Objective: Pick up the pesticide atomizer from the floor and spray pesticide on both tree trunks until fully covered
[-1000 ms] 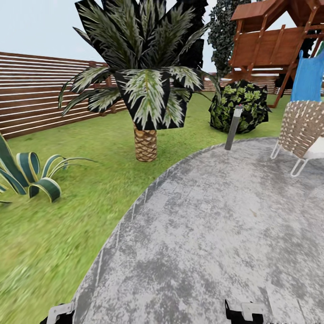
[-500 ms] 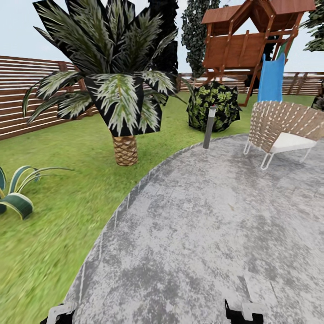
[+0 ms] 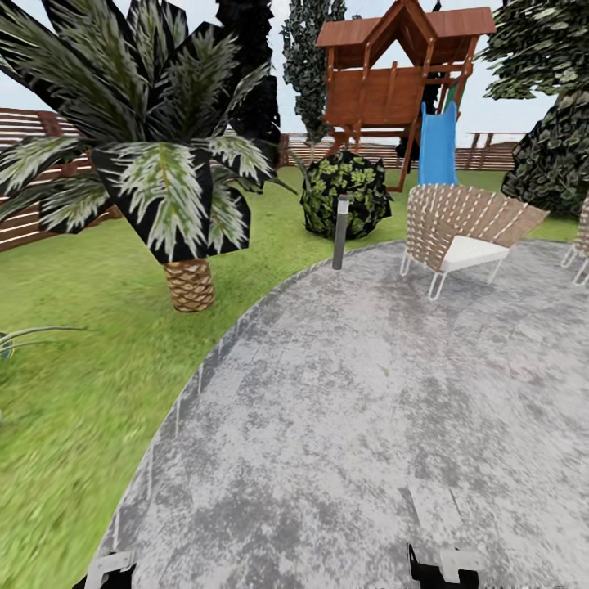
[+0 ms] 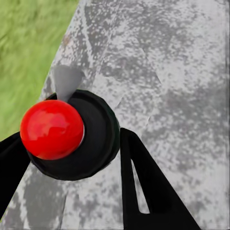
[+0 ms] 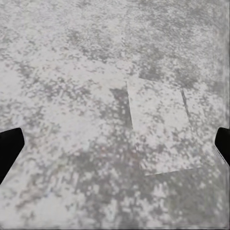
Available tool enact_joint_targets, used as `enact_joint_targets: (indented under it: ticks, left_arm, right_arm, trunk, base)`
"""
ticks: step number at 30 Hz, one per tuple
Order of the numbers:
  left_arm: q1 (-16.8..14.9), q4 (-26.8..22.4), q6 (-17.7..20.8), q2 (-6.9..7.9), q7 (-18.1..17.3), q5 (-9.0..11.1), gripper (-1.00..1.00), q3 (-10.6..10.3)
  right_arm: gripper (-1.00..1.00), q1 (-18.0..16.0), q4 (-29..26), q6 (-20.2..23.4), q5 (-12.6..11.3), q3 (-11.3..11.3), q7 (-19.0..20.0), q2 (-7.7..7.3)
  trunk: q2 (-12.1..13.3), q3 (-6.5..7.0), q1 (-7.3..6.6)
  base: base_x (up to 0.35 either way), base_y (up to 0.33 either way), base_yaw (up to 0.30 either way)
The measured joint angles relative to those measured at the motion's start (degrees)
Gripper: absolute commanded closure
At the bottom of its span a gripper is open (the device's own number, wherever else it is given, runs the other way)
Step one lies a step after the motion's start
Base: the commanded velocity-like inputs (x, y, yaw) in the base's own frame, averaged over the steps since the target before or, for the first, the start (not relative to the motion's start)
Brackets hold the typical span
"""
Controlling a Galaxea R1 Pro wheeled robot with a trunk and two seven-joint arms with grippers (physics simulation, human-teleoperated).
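I am rolling over the grey stone paving [image 3: 352, 409] of the garden, and neither of the pale bare trunks I am meant to spray is showing anywhere ahead of me yet. My left pincer [image 4: 72, 201] is showing dark fingers set apart over the paving with the atomizer held between them, a red knob [image 4: 51, 129] on a black disc [image 4: 96, 139]. My right pincer [image 5: 115, 153] is standing wide, its black tips at opposite edges of the wrist view, bare stone between them.

The risks, as I judge them: the grey bollard lamp [image 3: 340, 231] at twelve o'clock and the wicker chair [image 3: 462, 229] at one o'clock are standing in my path, and I could clip them. I could also mistake the scaly palm [image 3: 190, 282] at ten o'clock for a target tree.

Against the pictures of a second ago, my whole view is swinging rightward: palm, dark shrub [image 3: 348, 195], lamp and wooden playhouse [image 3: 393, 74] are all sliding left, the chair is coming fully into frame, a dark conifer [image 3: 556, 139] is appearing at two o'clock, and the striped agave is nearly gone.
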Motion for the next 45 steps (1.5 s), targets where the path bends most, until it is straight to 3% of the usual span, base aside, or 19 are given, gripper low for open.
enact_joint_targets:
  ticks: [14,27,45]
  left_arm:
    - [-0.01,0.05,0.01,0.00,0.00,0.00,1.00,0.04]
    - [0.01,-0.03,0.01,0.00,0.00,0.01,1.00,0.08]
    - [0.02,0.03,0.01,-0.03,-0.01,0.00,1.00,0.09]
  right_arm:
    - [-1.00,0.00,0.00,-0.03,0.00,0.00,0.00,0.00]
    - [-1.00,0.00,0.01,-0.06,0.00,0.00,0.00,0.00]
    - [-1.00,-0.01,0.01,-0.03,0.00,0.00,-0.01,0.00]
  trunk:
    - [5.62,2.51,-3.08]
    - [5.63,2.52,-3.09]
    - [5.63,2.52,-3.09]
  base:
    - [0.000,0.000,-0.300]
    - [0.017,-0.012,-0.300]
    - [0.164,-0.206,-0.300]
